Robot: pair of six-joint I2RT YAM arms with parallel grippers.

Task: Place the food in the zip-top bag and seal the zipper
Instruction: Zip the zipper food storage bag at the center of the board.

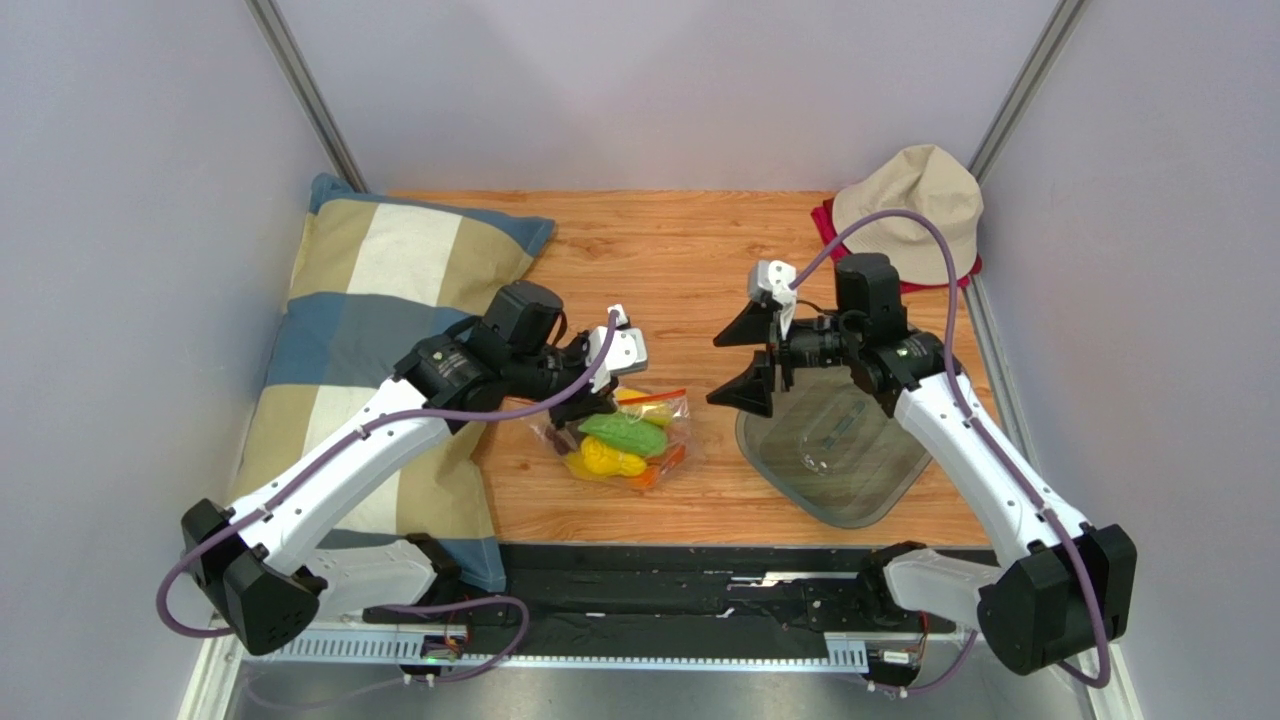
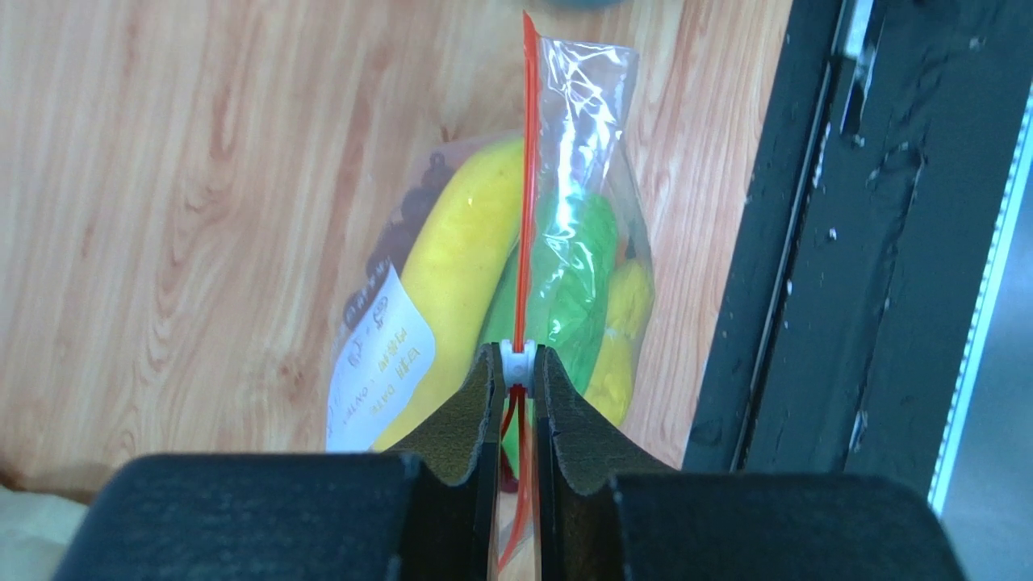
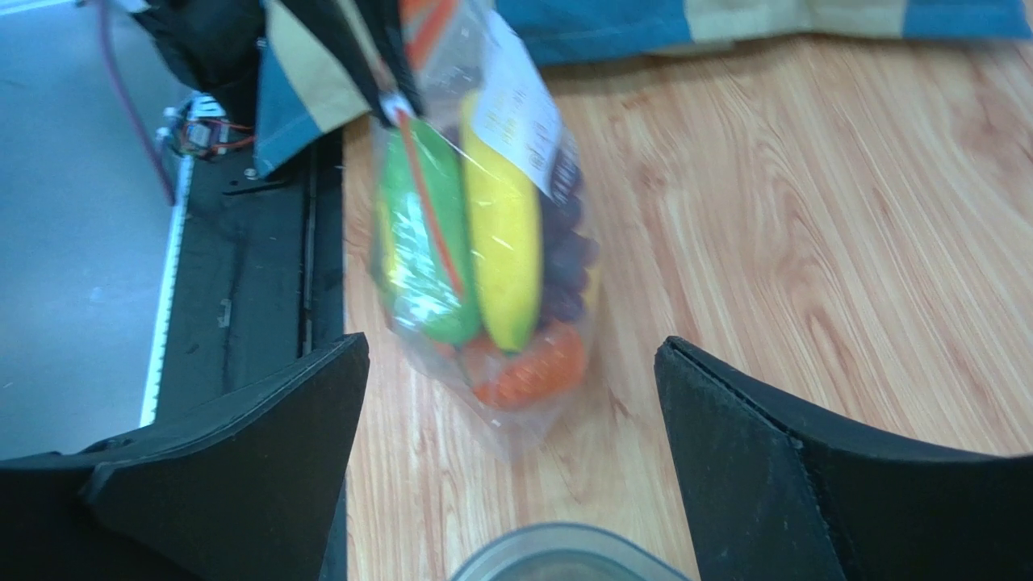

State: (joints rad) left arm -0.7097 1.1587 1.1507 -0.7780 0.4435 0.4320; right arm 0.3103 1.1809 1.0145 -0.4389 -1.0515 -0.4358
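The zip-top bag (image 1: pixel 624 440) hangs from my left gripper above the wooden table, holding the food: a yellow banana (image 2: pixel 467 236), a green piece (image 2: pixel 570 279), dark grapes (image 3: pixel 568 242) and an orange pumpkin (image 3: pixel 534 369). Its orange-red zipper (image 2: pixel 528 182) runs up the middle of the left wrist view. My left gripper (image 2: pixel 518 363) is shut on the white slider (image 2: pixel 518 354) partway along the zipper. My right gripper (image 1: pixel 747 365) hovers to the right of the bag with its jaws wide open and nothing between them (image 3: pixel 512 351).
A grey translucent tray (image 1: pixel 834 450) sits under the right arm, its rim (image 3: pixel 564 559) just below the right jaws. A checked pillow (image 1: pixel 361 330) lies along the left side. A beige hat (image 1: pixel 909 195) lies on a red cloth at the back right. A black rail (image 1: pixel 676 578) borders the near edge.
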